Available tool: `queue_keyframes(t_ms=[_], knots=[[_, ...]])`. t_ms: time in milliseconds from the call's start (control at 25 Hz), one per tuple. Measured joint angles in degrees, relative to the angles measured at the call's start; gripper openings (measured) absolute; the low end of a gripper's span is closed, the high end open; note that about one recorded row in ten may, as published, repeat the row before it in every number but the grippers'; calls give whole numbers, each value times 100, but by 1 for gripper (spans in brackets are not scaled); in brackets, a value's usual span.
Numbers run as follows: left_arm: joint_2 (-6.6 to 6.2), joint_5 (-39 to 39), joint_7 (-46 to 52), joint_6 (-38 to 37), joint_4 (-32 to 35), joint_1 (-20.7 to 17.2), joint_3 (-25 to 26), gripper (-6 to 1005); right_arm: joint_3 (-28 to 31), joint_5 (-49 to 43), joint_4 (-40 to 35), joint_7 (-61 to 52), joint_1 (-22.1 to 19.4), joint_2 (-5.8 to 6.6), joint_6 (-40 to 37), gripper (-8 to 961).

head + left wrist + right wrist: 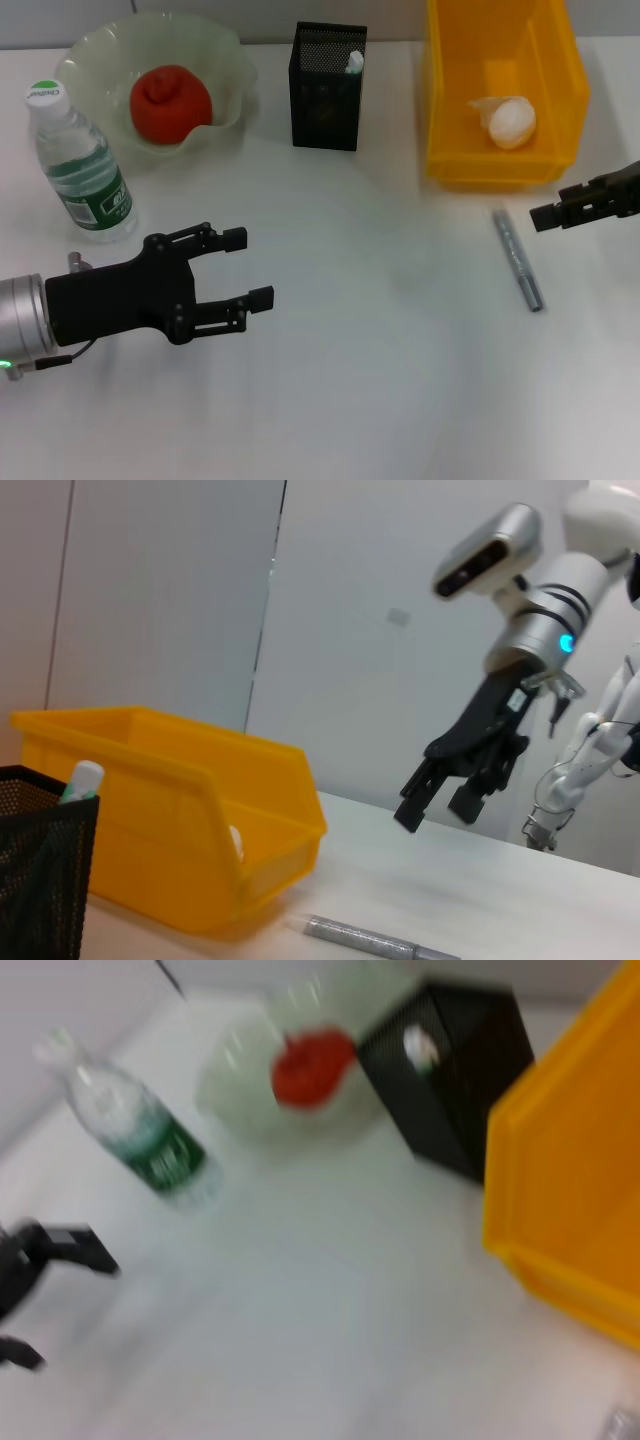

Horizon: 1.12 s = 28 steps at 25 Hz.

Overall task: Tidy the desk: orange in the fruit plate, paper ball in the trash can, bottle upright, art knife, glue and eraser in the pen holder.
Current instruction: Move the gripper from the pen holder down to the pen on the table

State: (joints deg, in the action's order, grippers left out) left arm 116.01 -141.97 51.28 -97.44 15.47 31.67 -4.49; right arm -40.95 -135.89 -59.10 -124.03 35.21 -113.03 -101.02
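The left pincer is held open at eight o'clock; the right pincer, empty, is seen at three o'clock, jaws apart, near the art knife.

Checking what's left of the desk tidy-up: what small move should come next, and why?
Probably lower the right gripper onto the art knife. It lies loose on the table just below that gripper, while the orange, paper ball and bottle look sorted.

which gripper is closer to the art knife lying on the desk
Right. The right gripper hangs just beside the upper end of the art knife, in front of the trash can. The left gripper is open across the desk, near the bottle.
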Motion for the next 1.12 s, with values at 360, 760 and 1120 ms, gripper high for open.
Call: queue_keyframes(t_ms=[360, 760, 1120], knots=[[69, -4, -92, -2, 85, -51, -166, 817, -1278, -1902, 247, -1037, 1098, -195, 501, 812], [185, 29, -300, 50, 88, -140, -198, 817, -2131, -2548, 715, -1181, 1359, -588, 1500, 767], [211, 30, -303, 64, 88, -153, -165, 817, -2429, -2559, 1029, -1208, 1434, -603, 1843, 717]])
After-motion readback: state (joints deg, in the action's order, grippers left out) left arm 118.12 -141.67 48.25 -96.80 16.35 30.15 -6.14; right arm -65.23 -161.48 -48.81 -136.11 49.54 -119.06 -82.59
